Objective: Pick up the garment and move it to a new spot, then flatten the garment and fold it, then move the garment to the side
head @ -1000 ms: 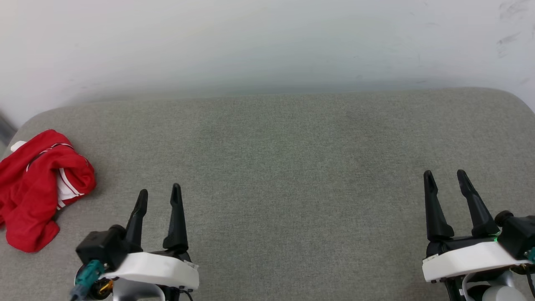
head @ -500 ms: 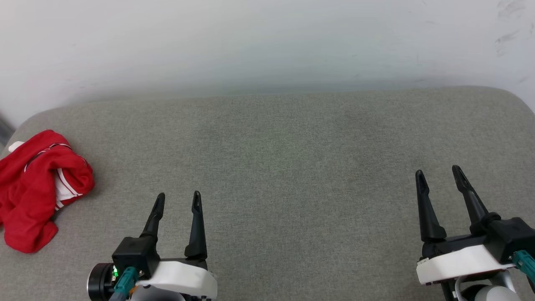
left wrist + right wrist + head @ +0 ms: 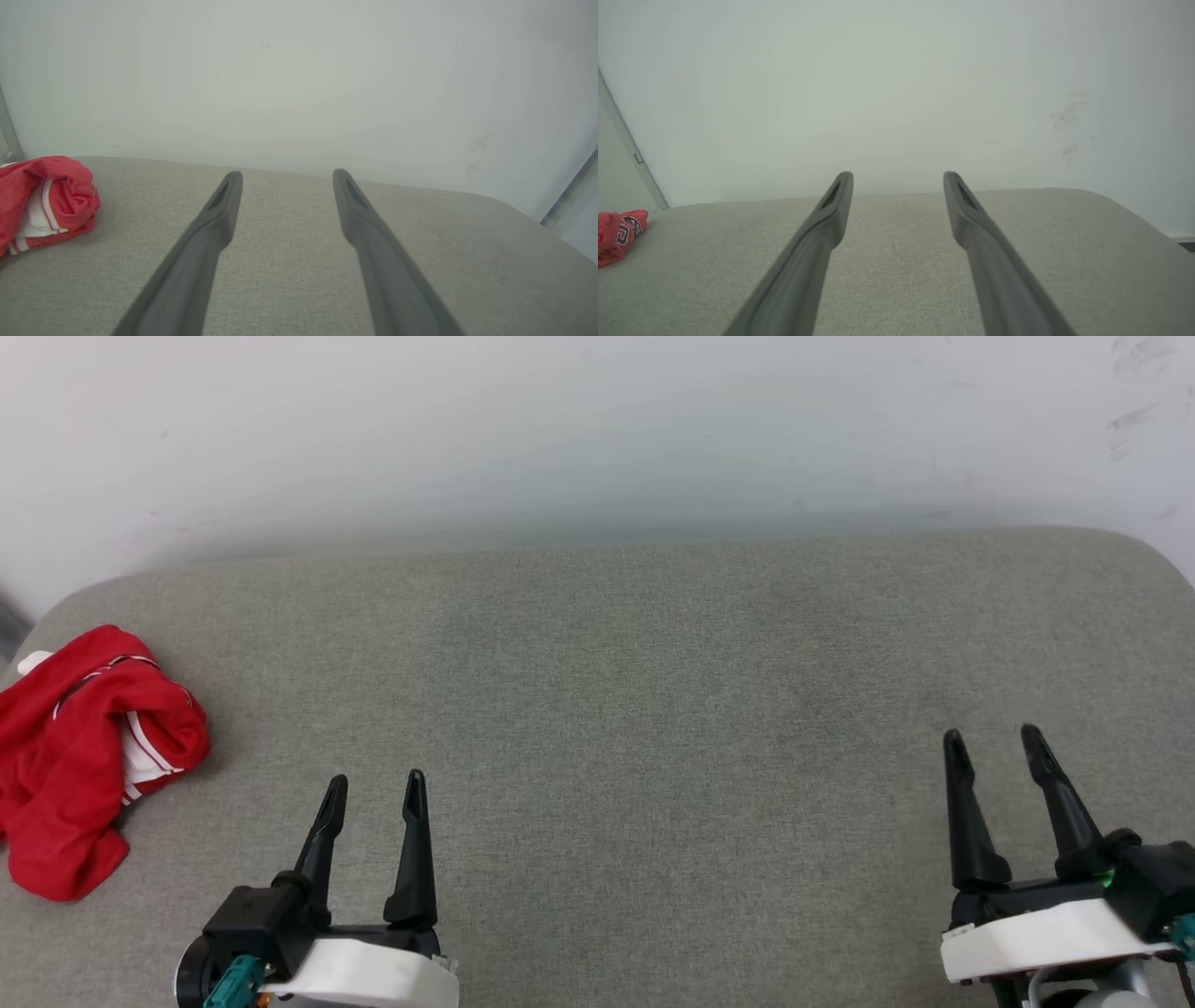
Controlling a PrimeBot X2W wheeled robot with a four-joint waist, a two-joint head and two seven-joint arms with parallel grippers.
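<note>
Head view is showing garment [image 3: 89, 756] lying crumpled at 9 o'clock on the grey tabletop [image 3: 607, 691], near its left edge. Left hand [image 3: 374, 780] is hovering at 7 o'clock, fingers spread wide, gripping nothing. Right hand [image 3: 991, 735] is sitting at 4 o'clock, equally wide and empty, well apart from the cloth. Judging the step: first pick-up, not yet started. Next move is calling for the left hand swinging toward 9 o'clock, dropping onto the heap and pinching a top fold. Left wrist view is giving the striped trim [image 3: 42, 210] up close. Right wrist view is catching black lettering [image 3: 627, 228], which head view's angle is not giving.
</note>
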